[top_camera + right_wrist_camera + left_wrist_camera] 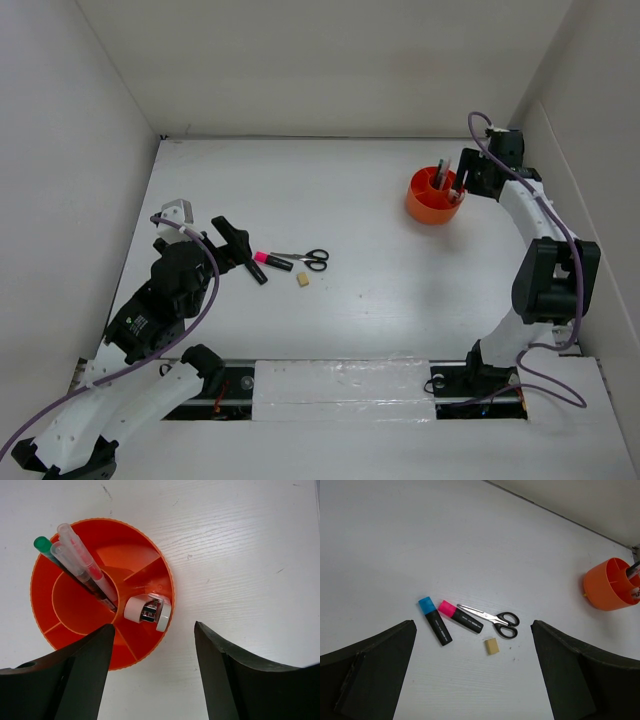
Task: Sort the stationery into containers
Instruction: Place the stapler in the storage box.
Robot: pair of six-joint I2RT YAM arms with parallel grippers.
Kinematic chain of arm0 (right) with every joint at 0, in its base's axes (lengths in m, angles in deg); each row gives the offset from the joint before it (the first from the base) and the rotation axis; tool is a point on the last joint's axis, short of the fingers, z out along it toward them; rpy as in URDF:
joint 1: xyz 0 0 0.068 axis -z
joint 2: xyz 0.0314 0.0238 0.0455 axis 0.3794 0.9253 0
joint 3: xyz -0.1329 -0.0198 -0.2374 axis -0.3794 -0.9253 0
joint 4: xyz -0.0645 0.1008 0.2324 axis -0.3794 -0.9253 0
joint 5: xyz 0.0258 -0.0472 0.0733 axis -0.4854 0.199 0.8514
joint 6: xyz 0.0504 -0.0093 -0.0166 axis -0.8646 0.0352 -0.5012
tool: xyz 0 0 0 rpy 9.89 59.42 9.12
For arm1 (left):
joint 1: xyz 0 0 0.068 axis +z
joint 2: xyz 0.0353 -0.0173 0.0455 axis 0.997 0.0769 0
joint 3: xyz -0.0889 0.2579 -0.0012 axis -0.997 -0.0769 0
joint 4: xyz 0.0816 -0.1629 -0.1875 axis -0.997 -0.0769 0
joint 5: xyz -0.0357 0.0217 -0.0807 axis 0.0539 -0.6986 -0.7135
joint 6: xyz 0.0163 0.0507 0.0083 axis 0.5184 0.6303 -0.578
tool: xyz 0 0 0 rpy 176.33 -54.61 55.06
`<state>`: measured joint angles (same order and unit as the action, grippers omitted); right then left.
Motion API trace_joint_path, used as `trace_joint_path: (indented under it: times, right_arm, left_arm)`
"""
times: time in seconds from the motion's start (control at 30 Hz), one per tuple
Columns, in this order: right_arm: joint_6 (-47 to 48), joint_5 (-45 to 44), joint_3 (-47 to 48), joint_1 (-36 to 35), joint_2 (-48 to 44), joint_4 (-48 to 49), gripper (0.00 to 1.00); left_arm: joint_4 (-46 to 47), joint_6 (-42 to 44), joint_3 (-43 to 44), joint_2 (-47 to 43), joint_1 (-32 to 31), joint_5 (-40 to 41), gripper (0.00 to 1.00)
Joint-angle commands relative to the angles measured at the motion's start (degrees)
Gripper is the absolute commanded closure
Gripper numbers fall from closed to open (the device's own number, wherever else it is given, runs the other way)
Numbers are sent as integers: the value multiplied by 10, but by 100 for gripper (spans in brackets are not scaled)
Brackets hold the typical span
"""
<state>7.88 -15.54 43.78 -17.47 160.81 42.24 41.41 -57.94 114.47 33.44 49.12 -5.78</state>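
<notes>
Table, from above: white table (380, 300); orange desk pot (432, 200) far right, right gripper (463, 182) over it; left gripper (233, 238) at left.
Left wrist: fingers (370, 670) wide apart, empty; blue-capped marker (435, 620), pink-capped marker (460, 617), scissors (492, 620), eraser cube (491, 646) lie close together.
Right wrist: fingers (65, 680) apart, nothing held; pens (80, 565) tilted in pot, sharpener (147, 611) in an outer compartment.
</notes>
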Motion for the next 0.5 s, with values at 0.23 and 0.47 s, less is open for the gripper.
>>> trace_joint_path:
  times: [0.23, 0.47]
  right_arm:
    - [4, -12, 21, -70, -94, 2, 9]
    - [10, -18, -10, -177, -178, 17, 8]
  left_arm:
    - [27, 7, -3, 2, 3, 4, 0]
    - [16, -4, -3, 7, 3, 22, 0]
